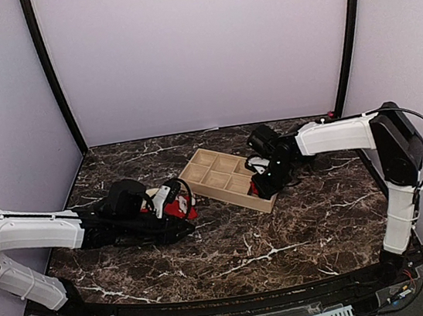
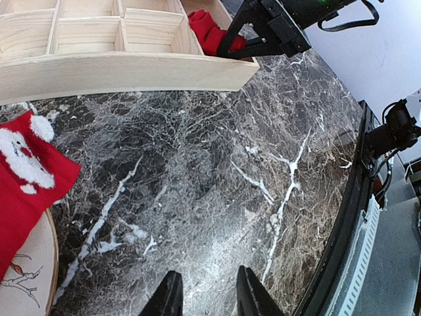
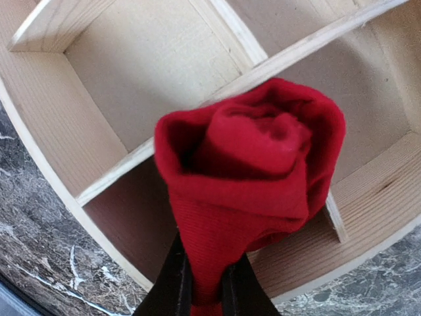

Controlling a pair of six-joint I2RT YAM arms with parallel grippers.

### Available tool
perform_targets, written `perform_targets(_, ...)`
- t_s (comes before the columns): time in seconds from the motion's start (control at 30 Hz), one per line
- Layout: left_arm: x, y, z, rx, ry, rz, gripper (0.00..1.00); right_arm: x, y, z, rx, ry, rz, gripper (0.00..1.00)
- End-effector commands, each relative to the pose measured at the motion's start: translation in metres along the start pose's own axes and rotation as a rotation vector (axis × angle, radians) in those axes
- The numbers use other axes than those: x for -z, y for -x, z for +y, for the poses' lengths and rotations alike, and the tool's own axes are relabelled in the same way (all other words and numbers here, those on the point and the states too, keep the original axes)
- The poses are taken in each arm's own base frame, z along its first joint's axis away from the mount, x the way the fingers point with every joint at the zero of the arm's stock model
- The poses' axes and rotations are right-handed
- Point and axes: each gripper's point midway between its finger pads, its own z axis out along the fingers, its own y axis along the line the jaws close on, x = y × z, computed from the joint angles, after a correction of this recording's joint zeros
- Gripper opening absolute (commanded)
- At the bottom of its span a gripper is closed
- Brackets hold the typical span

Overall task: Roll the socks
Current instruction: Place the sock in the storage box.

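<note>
One of the socks, rolled into a compact red bundle (image 3: 250, 151), hangs just above the near corner compartment of a wooden divided tray (image 3: 59, 125), with my right gripper (image 3: 206, 276) shut on its lower end. The top view shows that gripper (image 1: 264, 188) at the tray's near right corner. The other sock (image 2: 26, 178), red with white markings, lies flat and partly on a beige plate (image 2: 29, 276), to the left of my left gripper (image 2: 208, 273). That gripper is open over bare marble with nothing between its fingers. From above, the left gripper (image 1: 181, 198) hovers beside this sock (image 1: 179, 209).
The wooden tray (image 1: 217, 174) has several empty compartments and stands at mid-table between the arms. Dark marble tabletop (image 1: 284, 234) stretches in front of it. Black posts and pale walls enclose the back and sides.
</note>
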Motion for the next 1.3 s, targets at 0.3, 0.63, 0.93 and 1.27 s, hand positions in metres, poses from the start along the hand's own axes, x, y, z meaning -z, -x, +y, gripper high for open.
perform_targets(0.3, 0.008, 0.004, -0.002, -0.019, -0.008, -0.020, 0.29, -0.008, -0.022, 0.007, -0.171, 0.192, 0.049, 0.00)
perform_targets(0.63, 0.010, 0.006, -0.004, -0.022, -0.016, -0.027, 0.28, -0.003, -0.022, -0.011, -0.149, 0.074, 0.087, 0.12)
perform_targets(0.93, 0.009, 0.005, -0.004, -0.021, -0.017, -0.019, 0.28, -0.001, -0.022, -0.017, -0.109, 0.002, 0.088, 0.36)
perform_targets(1.27, 0.007, 0.004, -0.005, -0.019, -0.022, -0.011, 0.26, 0.016, -0.007, -0.014, -0.086, -0.002, 0.030, 0.44)
